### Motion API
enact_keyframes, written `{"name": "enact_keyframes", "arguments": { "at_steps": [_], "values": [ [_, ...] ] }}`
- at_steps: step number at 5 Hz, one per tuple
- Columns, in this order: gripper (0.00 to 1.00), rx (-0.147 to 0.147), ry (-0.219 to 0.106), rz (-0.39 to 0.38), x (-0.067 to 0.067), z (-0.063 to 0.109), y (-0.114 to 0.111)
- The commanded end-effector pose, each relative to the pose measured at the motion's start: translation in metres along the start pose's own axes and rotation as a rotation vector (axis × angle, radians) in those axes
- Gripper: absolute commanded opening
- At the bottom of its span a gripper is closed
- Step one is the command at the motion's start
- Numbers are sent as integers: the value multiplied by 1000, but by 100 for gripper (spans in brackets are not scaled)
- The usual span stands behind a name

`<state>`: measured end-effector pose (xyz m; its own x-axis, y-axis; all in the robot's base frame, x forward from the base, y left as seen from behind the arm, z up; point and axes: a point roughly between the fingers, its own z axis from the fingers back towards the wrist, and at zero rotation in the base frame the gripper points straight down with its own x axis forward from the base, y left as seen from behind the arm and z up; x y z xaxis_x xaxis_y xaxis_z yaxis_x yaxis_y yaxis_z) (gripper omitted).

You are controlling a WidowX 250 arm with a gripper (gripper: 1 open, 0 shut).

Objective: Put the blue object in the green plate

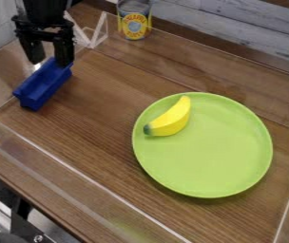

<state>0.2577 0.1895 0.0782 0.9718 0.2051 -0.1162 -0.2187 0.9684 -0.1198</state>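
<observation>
The blue object point(41, 86) is a long deep blue block lying on the wooden table at the left. My black gripper point(47, 57) points down over its far end, jaws open, fingers standing on either side of the block's top end; whether they touch it I cannot tell. The green plate point(223, 157) is a large round lime plate at the right, well apart from the block. A yellow banana point(171, 117) lies on the plate's upper left part.
A yellow-labelled can point(134, 23) stands at the back near the grey wall. Clear plastic walls point(58, 180) edge the table at the left and front. A clear stand point(94, 34) sits just right of the gripper.
</observation>
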Motion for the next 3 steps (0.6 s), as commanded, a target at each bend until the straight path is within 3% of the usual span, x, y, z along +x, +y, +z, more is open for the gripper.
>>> {"name": "enact_keyframes", "arguments": {
  "at_steps": [1,2,3],
  "values": [
    [100,21,-53,11,7,11,9],
    [100,20,-50,9,9,4,12],
    [0,18,-47,6,10,0,13]
  ]
}}
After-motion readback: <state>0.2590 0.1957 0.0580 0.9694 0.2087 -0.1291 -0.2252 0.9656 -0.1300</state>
